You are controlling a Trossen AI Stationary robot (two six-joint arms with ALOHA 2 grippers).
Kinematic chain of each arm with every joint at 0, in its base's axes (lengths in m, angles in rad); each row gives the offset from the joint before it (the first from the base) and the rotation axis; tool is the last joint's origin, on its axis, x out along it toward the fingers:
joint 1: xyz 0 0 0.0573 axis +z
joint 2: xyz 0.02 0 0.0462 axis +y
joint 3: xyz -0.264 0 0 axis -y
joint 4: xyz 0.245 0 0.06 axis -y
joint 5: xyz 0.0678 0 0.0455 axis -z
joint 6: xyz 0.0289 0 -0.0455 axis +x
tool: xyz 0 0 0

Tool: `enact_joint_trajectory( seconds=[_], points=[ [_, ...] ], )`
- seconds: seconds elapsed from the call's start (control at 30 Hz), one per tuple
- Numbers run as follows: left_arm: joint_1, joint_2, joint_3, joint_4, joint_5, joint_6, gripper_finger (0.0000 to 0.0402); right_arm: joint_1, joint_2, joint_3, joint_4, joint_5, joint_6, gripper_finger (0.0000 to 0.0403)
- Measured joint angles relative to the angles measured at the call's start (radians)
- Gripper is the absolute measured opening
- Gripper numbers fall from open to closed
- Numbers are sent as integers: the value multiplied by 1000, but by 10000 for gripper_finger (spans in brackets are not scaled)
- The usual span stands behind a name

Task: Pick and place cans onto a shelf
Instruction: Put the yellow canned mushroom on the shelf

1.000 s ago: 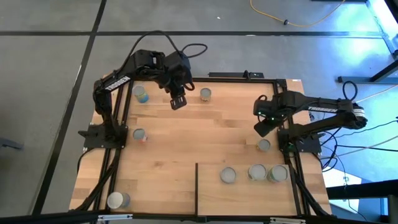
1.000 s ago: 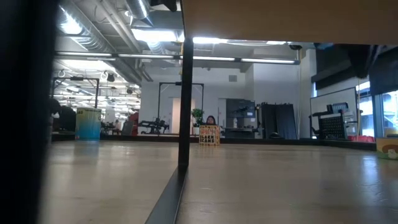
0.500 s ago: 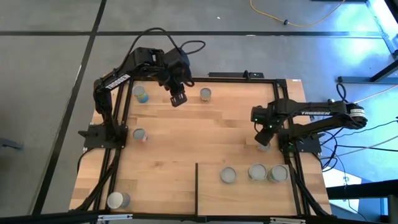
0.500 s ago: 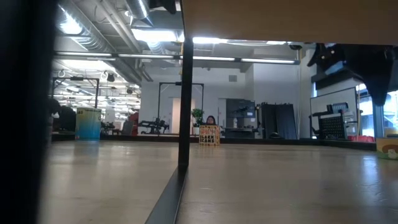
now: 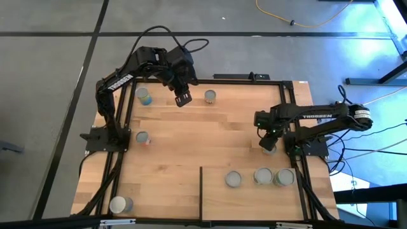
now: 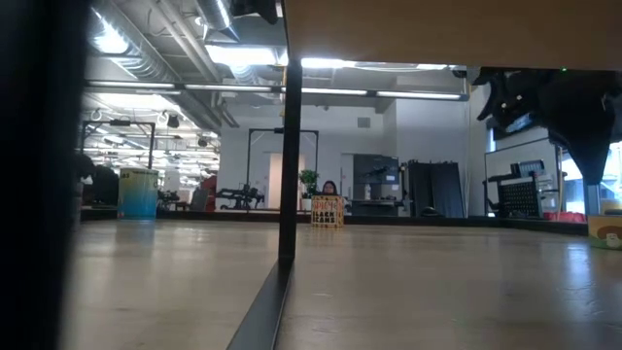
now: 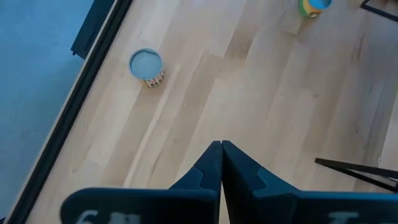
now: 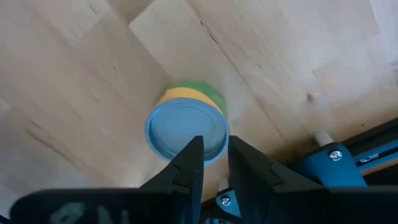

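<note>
Eight cans are spread over the table, which fills the middle of the high view. The shelf is seen in the lower right part of that frame, bounded on its left by a thin dark strip. In the low view it shows as a pale board across the top.

The left arm is reached in from the upper left, and the left tool is held clenched and empty above bare wood near the top edge, its fingers pressed together. The right arm is stretched in from the right edge. The right tool is held directly over a single can at the right of centre, with its jaws released and slightly apart. That can, blue-topped with a green and yellow label, is not gripped.

Three cans are lined up on the shelf. Two more are found near the top edge, one at the left side, and one in the lower left corner.
</note>
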Motion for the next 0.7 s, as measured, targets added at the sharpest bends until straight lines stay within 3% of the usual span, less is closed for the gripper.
enact_joint_trajectory(
  seconds=[0.7],
  points=[
    [0,0,0,-1,2,0,0,0,229,0,71,-8,-140,77]
  ],
)
